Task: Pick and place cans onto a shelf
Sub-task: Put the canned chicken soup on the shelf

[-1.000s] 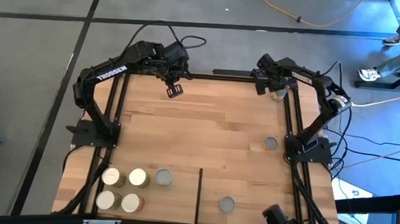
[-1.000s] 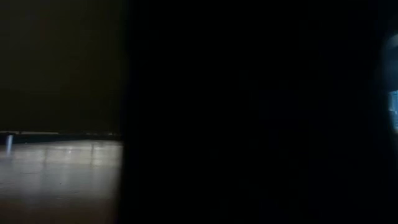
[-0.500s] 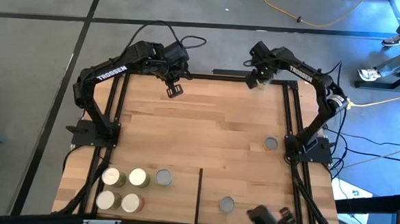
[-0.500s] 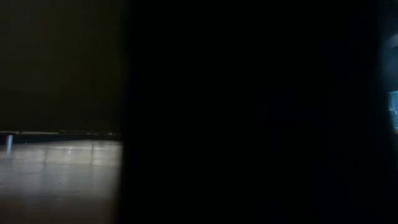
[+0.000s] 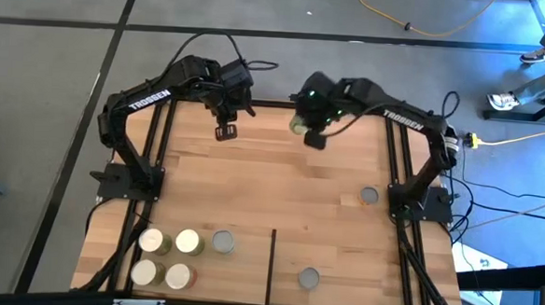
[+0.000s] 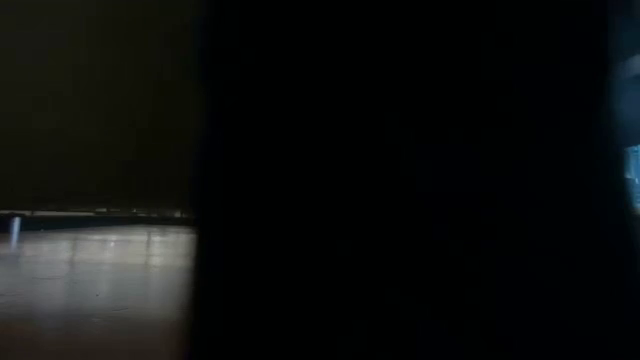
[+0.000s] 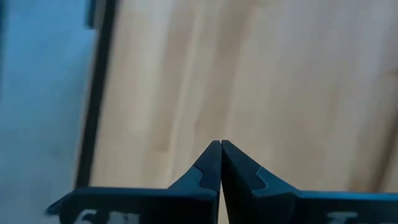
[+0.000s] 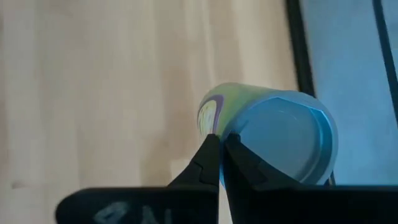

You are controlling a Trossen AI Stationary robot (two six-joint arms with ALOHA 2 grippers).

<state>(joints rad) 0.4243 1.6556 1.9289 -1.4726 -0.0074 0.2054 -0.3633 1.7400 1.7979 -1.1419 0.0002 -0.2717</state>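
Right gripper (image 5: 309,132) sits over the far edge of the wood table (image 5: 289,191), about 12 o'clock from table centre. Its fingers (image 8: 214,163) are pinched almost together on the rim of a green-sided can (image 8: 273,134); the can hangs tilted, its pale round lid facing the wrist camera, the body just beyond the fingertips. In the high view that can (image 5: 297,125) shows at the gripper's 9 o'clock side.

Left gripper (image 5: 223,131) hovers near the far edge at about 11 o'clock, fingers (image 7: 210,167) closed together, nothing between them.

Five cans (image 5: 181,257) cluster at 7 o'clock, left of the thin black divider (image 5: 270,269). One can (image 5: 309,279) lies at 5 o'clock, another (image 5: 370,195) at 3 o'clock by the right rail.

Low view is too dark to read.
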